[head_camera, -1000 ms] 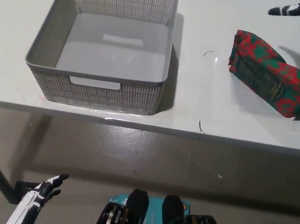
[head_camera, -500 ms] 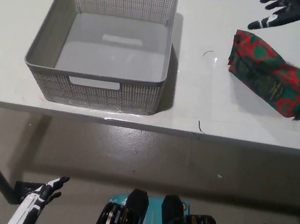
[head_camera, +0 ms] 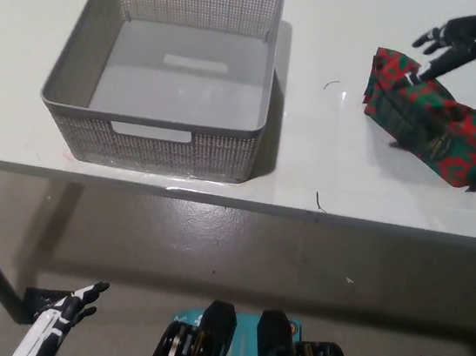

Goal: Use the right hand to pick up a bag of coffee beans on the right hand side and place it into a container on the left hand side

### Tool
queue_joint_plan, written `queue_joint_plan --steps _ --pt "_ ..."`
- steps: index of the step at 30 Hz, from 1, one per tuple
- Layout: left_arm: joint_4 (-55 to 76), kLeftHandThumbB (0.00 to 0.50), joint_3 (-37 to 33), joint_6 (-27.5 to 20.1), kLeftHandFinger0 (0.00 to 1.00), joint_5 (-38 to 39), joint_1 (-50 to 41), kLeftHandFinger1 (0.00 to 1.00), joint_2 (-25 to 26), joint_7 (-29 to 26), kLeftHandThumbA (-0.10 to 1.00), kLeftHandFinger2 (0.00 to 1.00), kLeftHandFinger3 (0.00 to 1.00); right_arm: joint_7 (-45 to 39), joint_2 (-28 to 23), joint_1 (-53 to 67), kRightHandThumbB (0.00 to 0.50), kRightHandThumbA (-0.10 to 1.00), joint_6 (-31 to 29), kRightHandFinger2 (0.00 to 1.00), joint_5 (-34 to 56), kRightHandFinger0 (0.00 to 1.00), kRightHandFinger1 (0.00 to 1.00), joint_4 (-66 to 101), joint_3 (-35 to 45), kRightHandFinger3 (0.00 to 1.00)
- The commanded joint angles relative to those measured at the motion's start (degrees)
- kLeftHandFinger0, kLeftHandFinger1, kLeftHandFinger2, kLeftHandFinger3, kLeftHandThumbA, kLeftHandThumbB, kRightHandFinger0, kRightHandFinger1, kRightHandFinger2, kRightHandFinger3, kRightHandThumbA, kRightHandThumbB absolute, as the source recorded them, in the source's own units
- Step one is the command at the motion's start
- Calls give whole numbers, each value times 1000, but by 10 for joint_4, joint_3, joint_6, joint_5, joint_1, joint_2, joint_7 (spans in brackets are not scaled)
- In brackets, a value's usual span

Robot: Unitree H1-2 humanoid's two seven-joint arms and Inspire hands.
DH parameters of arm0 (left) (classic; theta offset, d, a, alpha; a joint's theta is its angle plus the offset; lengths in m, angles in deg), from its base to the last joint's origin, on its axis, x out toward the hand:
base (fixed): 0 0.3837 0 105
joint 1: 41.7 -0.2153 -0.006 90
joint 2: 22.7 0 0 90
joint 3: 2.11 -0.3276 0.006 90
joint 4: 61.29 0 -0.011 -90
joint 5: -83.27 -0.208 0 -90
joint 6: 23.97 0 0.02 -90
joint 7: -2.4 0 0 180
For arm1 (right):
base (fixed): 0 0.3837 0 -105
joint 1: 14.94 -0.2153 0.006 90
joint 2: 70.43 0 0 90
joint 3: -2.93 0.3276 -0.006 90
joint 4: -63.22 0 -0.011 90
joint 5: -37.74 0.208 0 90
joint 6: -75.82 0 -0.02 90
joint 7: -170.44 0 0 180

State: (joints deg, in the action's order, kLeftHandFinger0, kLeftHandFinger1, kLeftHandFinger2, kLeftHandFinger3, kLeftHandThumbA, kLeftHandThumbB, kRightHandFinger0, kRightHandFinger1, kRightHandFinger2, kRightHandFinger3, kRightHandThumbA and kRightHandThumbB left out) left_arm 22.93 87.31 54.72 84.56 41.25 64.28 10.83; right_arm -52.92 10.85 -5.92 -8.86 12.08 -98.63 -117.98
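The right hand [head_camera: 453, 46] hung open, fingers spread, just over the far end of the bag [head_camera: 428, 116], holding nothing. The bag lay flat on the table [head_camera: 311, 153], well right of the empty basket [head_camera: 164, 129]. It looked soft and crinkly, beans likely shifting inside; a grasp across its middle seemed safest. The left hand [head_camera: 57, 321] rested low, below the table.
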Motion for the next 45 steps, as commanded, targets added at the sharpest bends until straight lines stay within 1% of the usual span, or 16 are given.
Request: queue_joint_plan --steps 1,5,7,9,11,19,26,29,30,32,34,38,41,42,44,45 --pt "7 235 0 -26 1000 7 -5 1000 1 7 1000 1000 1000 17 -27 -56 458 1000 -28 1000 -32 1000 1000 -2 -16 1000" --pt "11 223 1 -22 1000 10 -7 1000 2 8 1000 1000 1000 35 -28 -53 460 1000 -7 1000 -39 1000 1000 -10 -20 1000" --pt "12 238 0 -19 1000 11 -6 1000 5 11 1000 1000 1000 40 -30 -52 462 1000 -6 1000 -45 1000 1000 -11 -22 1000" --pt "11 227 0 -22 1000 13 -5 1000 6 12 1000 1000 1000 41 -30 -51 496 1000 -2 1000 -43 1000 1000 -14 -18 1000" --pt "9 219 -1 -23 1000 12 -2 1000 7 15 1000 1000 1000 39 -32 -50 500 1000 -4 1000 -43 1000 1000 -16 -17 1000" --pt "12 228 -3 -23 1000 8 1 1000 8 19 1000 1000 1000 45 -29 -38 490 1000 -29 1000 -50 1000 1000 -21 -20 1000" --pt "9 243 -1 -24 1000 7 2 1000 8 20 1000 1000 1000 61 -17 -23 500 1000 -12 1000 -49 1000 1000 -26 -13 1000" --pt "12 259 -2 -22 1000 9 2 1000 8 21 1000 1000 1000 75 -11 -14 500 1000 -5 1000 -70 1000 1000 -32 -32 1000" --pt "12 259 -2 -21 1000 10 1 1000 8 22 1000 1000 1000 77 -9 -7 477 1000 -9 1000 -71 1000 1000 -36 -35 1000" --pt "7 245 -1 -29 1000 15 2 1000 10 27 1000 1000 1000 76 -8 1 481 1000 -26 1000 -71 1000 1000 -45 -38 1000" --pt "9 258 -1 -25 1000 13 2 1000 12 28 1000 1000 1000 81 -7 10 500 1000 -18 1000 -58 1000 1000 -53 -26 1000" --pt "7 261 0 -29 1000 14 4 1000 12 30 1000 1000 1000 102 -4 25 500 995 -16 1000 -59 1000 1000 -63 -25 1000" --pt "6 243 -2 -30 1000 11 8 1000 12 32 1000 1000 1000 103 -3 36 500 969 -17 1000 -46 1000 1000 -66 -11 1000" --pt "4 237 -2 -32 1000 11 10 1000 12 34 1000 1000 1000 100 -2 45 488 1000 -35 1000 -48 1000 1000 -68 -14 1000" --pt "5 237 -2 -30 1000 10 11 1000 12 34 1000 1000 1000 103 0 49 496 1000 -44 1000 -59 1000 1000 -69 -23 1000" --pt "7 245 -2 -24 1000 9 13 1000 13 34 1000 1000 1000 106 3 55 462 1000 -51 1000 -60 1000 1000 -69 -26 1000"
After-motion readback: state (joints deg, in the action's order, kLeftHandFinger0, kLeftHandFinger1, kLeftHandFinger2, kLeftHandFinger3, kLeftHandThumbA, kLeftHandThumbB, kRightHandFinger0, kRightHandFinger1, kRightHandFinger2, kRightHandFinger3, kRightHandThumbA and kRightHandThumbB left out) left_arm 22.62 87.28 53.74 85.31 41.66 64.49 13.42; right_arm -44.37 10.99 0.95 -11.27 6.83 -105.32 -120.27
